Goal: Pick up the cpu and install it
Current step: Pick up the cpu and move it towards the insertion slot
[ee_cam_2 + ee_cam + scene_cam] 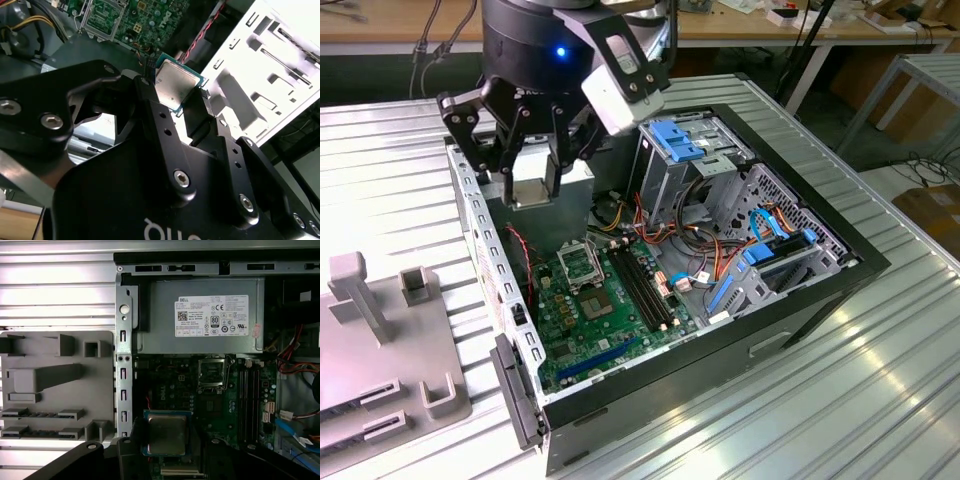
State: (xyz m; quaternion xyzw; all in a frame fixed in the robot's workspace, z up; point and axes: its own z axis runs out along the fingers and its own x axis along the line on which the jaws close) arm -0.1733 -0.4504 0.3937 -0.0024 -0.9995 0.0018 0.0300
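In the exterior view, the black multi-link gripper [532,182] is hanging above the open black desktop computer case [840,275], over the wall towards the exterior view's left. It is pinching the square silver-lidded cpu [533,192], probably held level so its underside is facing the board. The empty metal-framed cpu socket [582,265] on the green motherboard [560,325] is lying below, near but apart.

In the second wrist view, two black fingers [150,102] are pressing on opposite edges of the cpu [174,85], leaving its lid bare.

In the first wrist view, the cpu [166,433] is sitting square over the board's edge, offset from the socket [213,371]. The grey moulded parts holder [55,385] is lying beside the case.
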